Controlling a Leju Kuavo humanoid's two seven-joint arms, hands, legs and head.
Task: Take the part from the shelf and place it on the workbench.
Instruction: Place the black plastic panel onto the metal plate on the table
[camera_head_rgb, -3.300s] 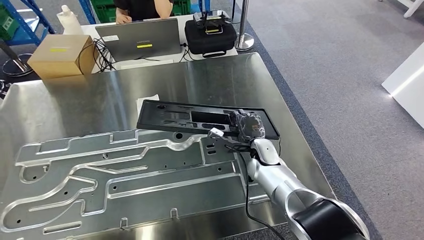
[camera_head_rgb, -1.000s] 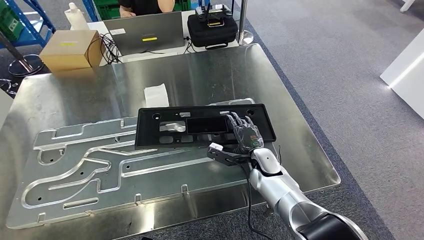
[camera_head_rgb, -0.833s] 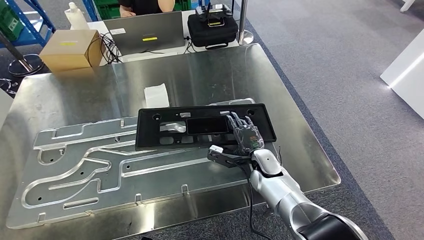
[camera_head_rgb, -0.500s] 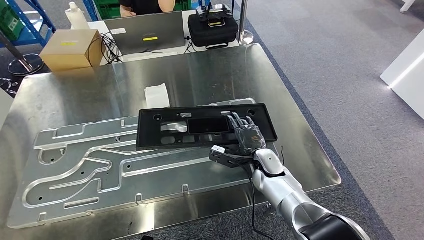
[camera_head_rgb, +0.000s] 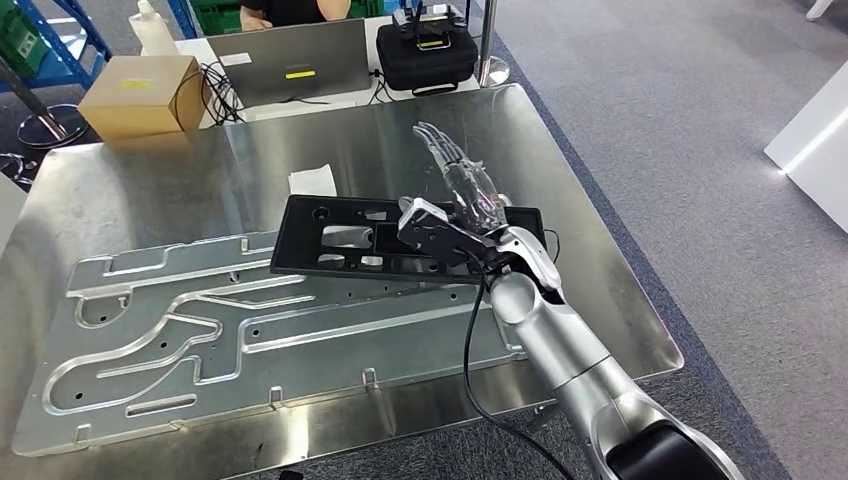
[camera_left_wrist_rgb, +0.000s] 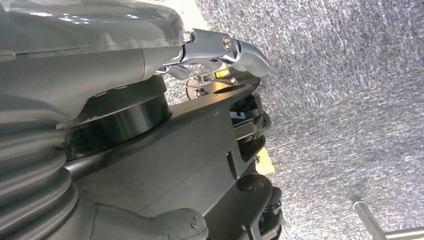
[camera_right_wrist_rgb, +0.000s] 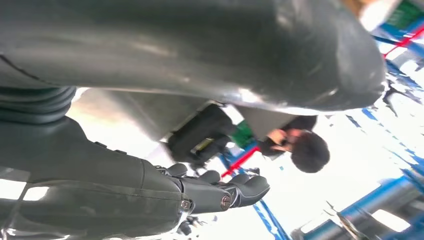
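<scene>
- Right hand (camera_head_rgb: 462, 185): half a second ago it lay flat on the black plastic part (camera_head_rgb: 345, 243); it is now lifted clear, fingers spread and straight, holding nothing.
- Black plastic part: rests mostly on the large aluminium panel (camera_head_rgb: 200, 340); it has turned slightly since release.
- Left hand (camera_left_wrist_rgb: 220, 50): hangs over grey carpet; its fingers are apart.
- Judgement: placement looks complete.

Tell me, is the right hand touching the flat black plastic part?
Apart. The head view shows the right hand lifted, fingers spread, above the flat black plastic part.
</scene>
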